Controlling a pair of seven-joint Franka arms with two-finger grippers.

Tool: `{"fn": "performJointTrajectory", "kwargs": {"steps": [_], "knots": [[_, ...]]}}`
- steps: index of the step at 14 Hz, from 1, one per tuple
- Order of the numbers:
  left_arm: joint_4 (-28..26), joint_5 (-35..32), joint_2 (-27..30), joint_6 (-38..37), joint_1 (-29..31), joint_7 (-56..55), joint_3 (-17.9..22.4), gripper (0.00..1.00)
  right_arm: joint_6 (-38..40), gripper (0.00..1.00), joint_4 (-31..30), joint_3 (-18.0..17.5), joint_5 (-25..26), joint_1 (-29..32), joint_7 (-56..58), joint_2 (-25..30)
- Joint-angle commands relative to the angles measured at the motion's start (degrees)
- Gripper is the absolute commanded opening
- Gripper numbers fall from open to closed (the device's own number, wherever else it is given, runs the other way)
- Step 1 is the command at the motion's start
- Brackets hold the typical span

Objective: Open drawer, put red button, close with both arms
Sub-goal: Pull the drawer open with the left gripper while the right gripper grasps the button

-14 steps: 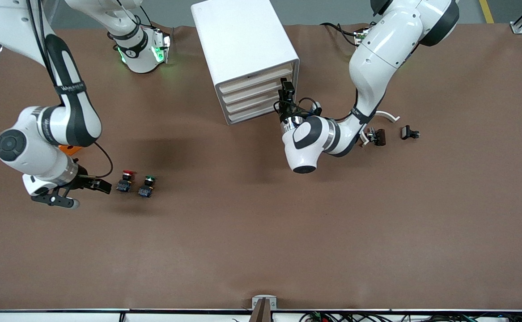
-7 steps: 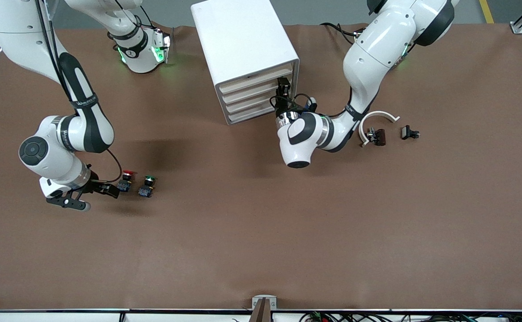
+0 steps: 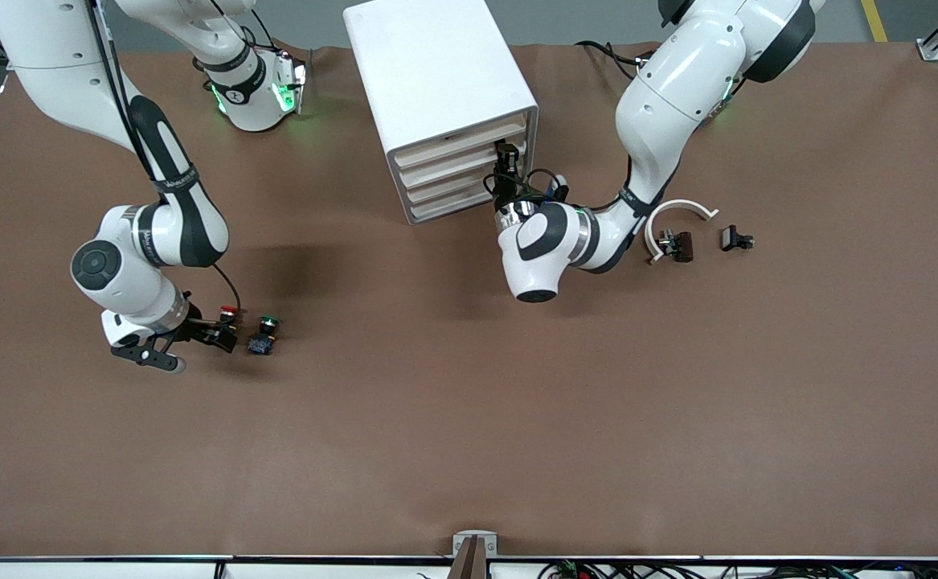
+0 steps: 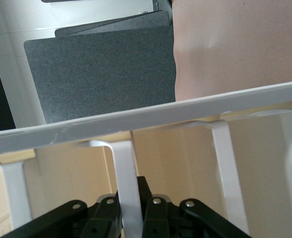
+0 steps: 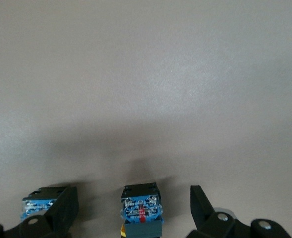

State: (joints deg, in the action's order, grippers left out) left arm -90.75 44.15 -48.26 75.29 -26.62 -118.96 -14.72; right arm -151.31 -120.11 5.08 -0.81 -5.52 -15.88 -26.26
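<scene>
The white cabinet [image 3: 436,72] stands near the arms' bases, and its second-from-top drawer [image 3: 456,165] is closed. My left gripper [image 3: 505,159] is at the drawer fronts, at the left arm's end of the cabinet. In the left wrist view, the left gripper [image 4: 132,220] is shut on a white handle strip [image 4: 126,173] against the beige front. The red button [image 3: 229,310] stands beside the green button [image 3: 264,325]. My right gripper [image 3: 223,333] is open around the red button. In the right wrist view, the button's bluish base [image 5: 142,210] lies between the fingers [image 5: 201,208].
The green button's base [image 5: 34,208] is just outside one right finger. A white curved piece [image 3: 677,211] and two small black parts [image 3: 677,245] [image 3: 736,239] lie toward the left arm's end of the table.
My right gripper has lowered to the red button, and its open fingers now straddle it. My left gripper has closed at the cabinet's drawer fronts.
</scene>
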Motion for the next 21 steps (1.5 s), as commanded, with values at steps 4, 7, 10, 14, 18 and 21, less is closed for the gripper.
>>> {"fn": "performJointTrajectory", "kwargs": {"steps": [4,7,10,14,18,21], "knots": [[4.4,1.1,-1.1,-0.3,4.2,0.6,3.0,0.14,-2.4,1.00,-2.1,0.3,-0.2,-0.2,-0.8,-0.5],[8.0,2.2,-2.4,0.5,6.8,0.3,4.0,0.18,-3.5,1.00,-2.5,0.3,-0.2,-0.1,-0.8,-1.2],[8.4,4.4,-2.5,1.5,9.9,0.0,4.0,0.25,-5.7,1.00,-3.7,0.2,-0.2,0.0,-0.9,-1.8],[9.1,5.2,-2.2,1.9,11.8,0.0,3.9,0.28,-5.4,1.00,-3.7,0.3,-0.2,0.1,-0.8,-1.9],[9.0,5.7,-2.1,2.0,11.9,0.4,3.9,0.64,-4.7,0.00,-3.8,0.2,-0.2,0.4,-0.8,-1.6],[9.0,5.6,-1.9,2.0,11.9,0.6,3.9,1.00,-2.9,0.00,-3.4,0.2,-0.2,0.4,-0.8,-1.3]]}}
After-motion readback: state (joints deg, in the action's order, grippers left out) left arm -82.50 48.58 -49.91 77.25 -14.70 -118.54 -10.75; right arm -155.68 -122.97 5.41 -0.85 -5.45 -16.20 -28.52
